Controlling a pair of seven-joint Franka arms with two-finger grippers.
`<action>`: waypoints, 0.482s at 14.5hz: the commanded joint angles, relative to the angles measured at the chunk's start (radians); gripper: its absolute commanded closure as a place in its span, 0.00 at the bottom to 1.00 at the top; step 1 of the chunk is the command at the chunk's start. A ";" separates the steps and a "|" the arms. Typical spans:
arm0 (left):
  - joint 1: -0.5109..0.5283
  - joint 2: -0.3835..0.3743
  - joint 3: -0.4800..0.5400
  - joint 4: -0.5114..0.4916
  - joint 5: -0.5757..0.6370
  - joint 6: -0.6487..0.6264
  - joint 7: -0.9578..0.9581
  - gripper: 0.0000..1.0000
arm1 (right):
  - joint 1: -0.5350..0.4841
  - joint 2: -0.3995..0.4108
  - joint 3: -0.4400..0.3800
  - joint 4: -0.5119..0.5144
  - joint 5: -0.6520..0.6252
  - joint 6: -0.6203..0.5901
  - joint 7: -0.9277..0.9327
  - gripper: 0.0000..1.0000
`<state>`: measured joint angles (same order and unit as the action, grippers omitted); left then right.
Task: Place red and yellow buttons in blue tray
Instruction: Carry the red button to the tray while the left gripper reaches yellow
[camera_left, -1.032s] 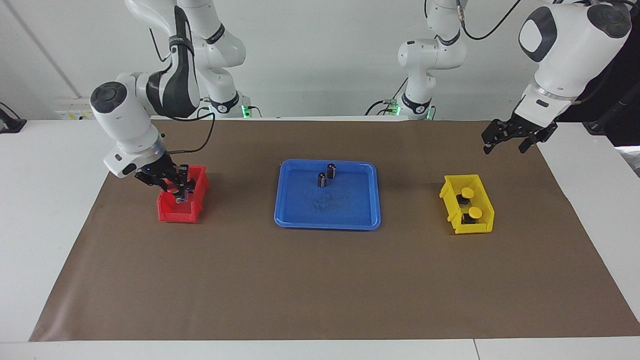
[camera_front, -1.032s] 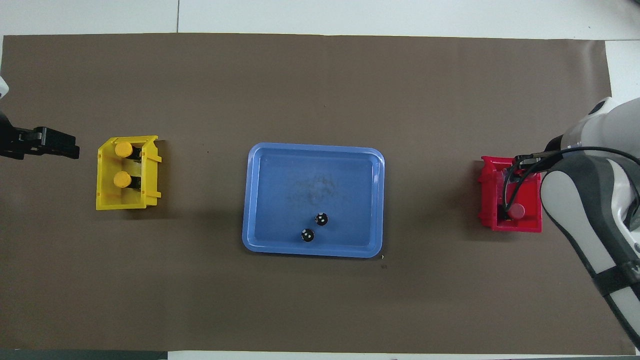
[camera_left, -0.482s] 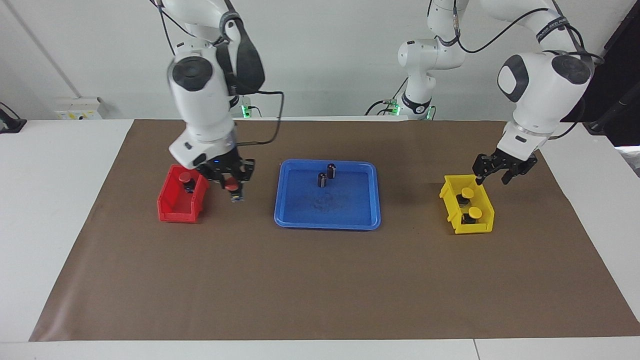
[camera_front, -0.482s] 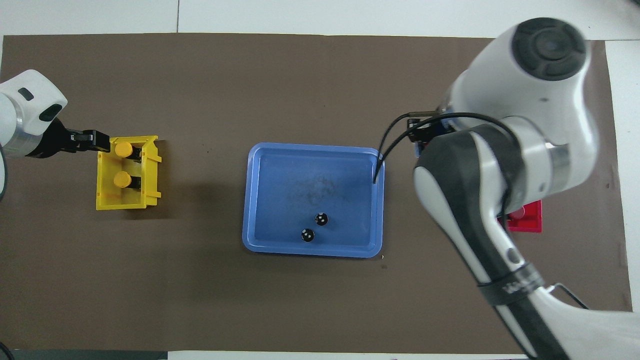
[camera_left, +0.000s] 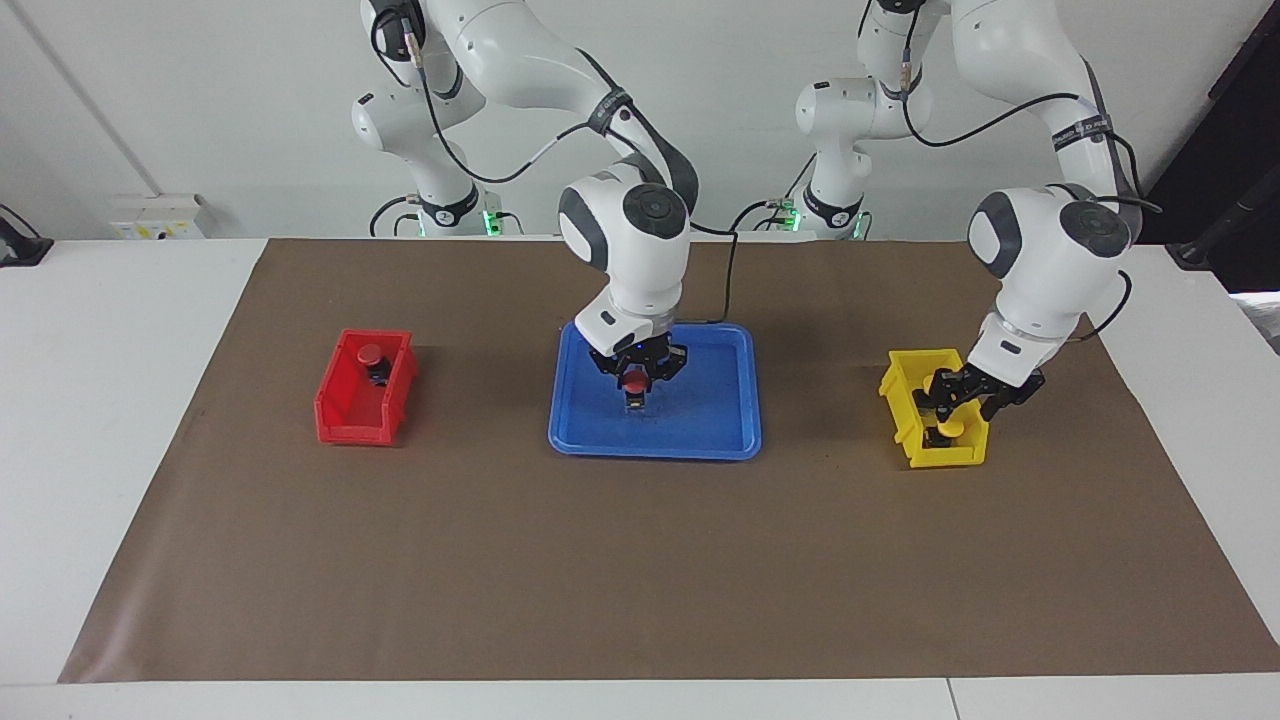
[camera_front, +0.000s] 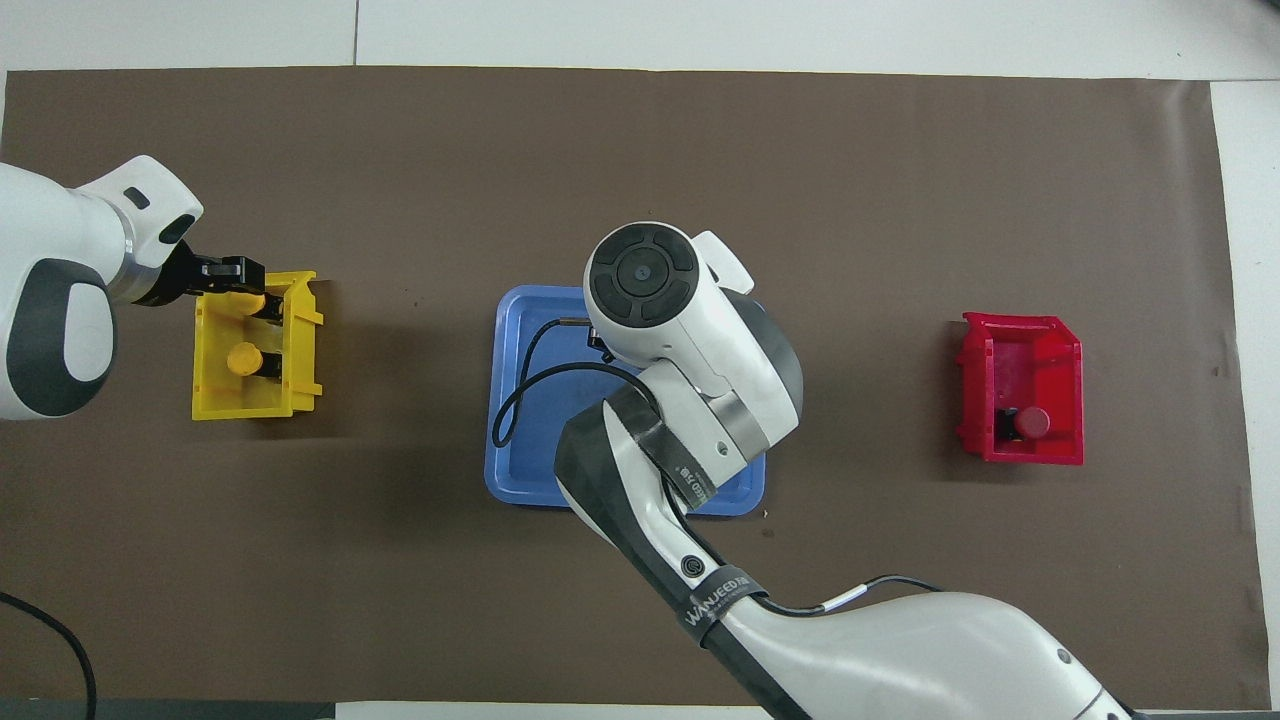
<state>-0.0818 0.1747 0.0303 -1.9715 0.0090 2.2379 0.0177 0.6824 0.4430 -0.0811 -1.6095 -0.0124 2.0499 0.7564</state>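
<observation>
Both arms busy over blue tray (camera_left: 655, 440) and yellow bin
Right gripper (camera_left: 637, 378) holds red button (camera_left: 634, 381) over tray; left gripper (camera_left: 962, 392) in yellow bin (camera_left: 940, 455).

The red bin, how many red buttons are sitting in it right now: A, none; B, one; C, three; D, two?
B: one red-capped button sits in the red bin, while the other red button is gripped in the right hand over the blue tray.
</observation>
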 joint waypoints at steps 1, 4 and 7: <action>0.022 0.009 -0.001 -0.010 -0.011 0.026 0.011 0.30 | -0.011 -0.015 -0.002 -0.012 0.009 0.026 0.007 0.86; 0.013 0.012 -0.001 -0.013 -0.011 0.040 0.008 0.30 | 0.002 -0.013 0.000 -0.036 0.011 0.041 0.018 0.82; 0.013 0.014 -0.003 -0.039 -0.011 0.060 0.011 0.30 | 0.014 -0.013 0.000 -0.062 0.011 0.055 0.020 0.80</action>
<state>-0.0701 0.1925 0.0287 -1.9750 0.0090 2.2509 0.0180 0.6925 0.4445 -0.0830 -1.6320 -0.0096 2.0717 0.7580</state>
